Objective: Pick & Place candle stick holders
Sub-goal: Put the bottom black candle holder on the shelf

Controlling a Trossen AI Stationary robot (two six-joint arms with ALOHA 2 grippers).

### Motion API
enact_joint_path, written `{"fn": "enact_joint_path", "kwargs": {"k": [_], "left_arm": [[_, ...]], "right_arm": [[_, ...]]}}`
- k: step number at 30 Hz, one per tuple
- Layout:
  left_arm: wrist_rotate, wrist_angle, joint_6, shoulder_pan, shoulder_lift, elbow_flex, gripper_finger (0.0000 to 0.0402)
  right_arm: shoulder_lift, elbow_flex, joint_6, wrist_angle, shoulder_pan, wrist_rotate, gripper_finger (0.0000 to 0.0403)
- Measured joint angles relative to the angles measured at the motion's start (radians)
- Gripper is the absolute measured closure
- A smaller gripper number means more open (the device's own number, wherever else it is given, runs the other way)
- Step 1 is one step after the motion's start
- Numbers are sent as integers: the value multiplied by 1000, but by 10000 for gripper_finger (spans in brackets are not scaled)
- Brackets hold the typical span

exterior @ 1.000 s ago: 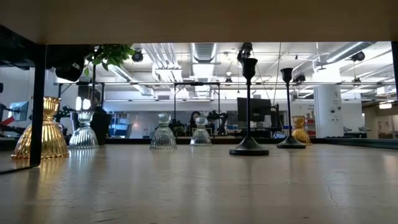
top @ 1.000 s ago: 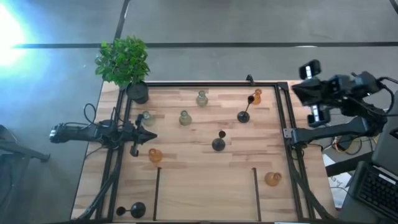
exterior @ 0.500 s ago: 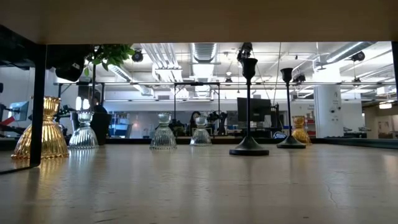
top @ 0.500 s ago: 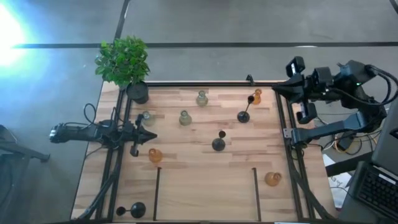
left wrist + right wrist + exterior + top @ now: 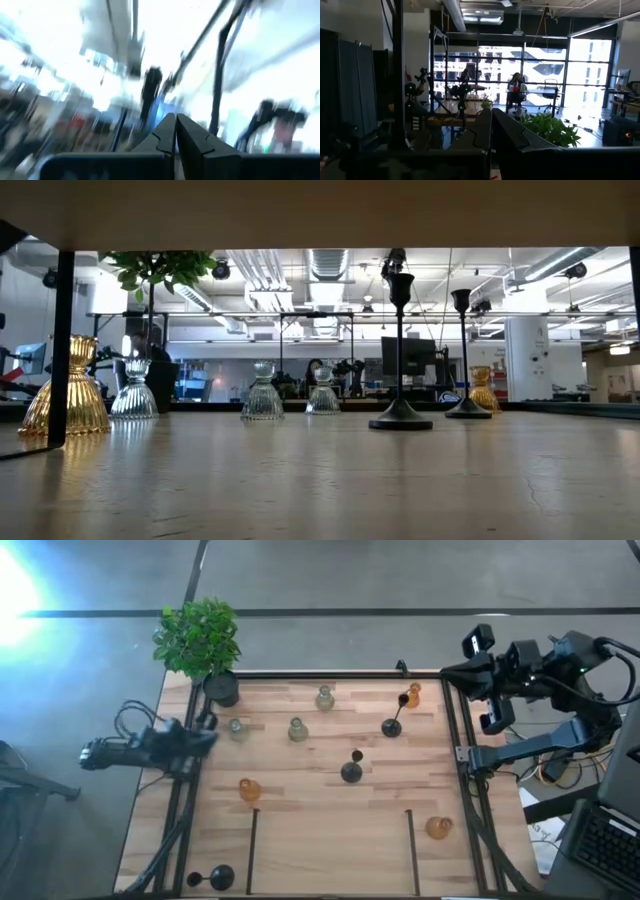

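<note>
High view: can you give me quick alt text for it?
Nine candle holders stand scattered on a wooden table, none held. The left gripper sits shut at the left edge, the right gripper shut near the far-right corner.

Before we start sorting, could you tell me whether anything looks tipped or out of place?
The tall black candlestick holder at the wooden table's bottom-left corner in the high view appears to lean left, but stands upright. The other holders stand upright too. Nothing looks spilled.
</note>
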Motion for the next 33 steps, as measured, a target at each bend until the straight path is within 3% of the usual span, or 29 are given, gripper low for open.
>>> {"fn": "enact_joint_path", "kwargs": {"k": [6,11,24,29,33], "left_arm": [[6,309,-33,0,0,0,383],[21,370,-175,0,0,2,383],[5,370,-202,1,0,13,383],[192,263,-225,-1,16,14,383],[175,92,-255,0,59,75,383]], "right_arm": [[11,-1,-8,-1,0,0,394],[12,-1,-7,0,0,0,394],[15,-1,-32,-2,0,-1,394],[14,-1,-10,-2,0,-1,394],[9,-2,-2,-1,0,0,394]]}}
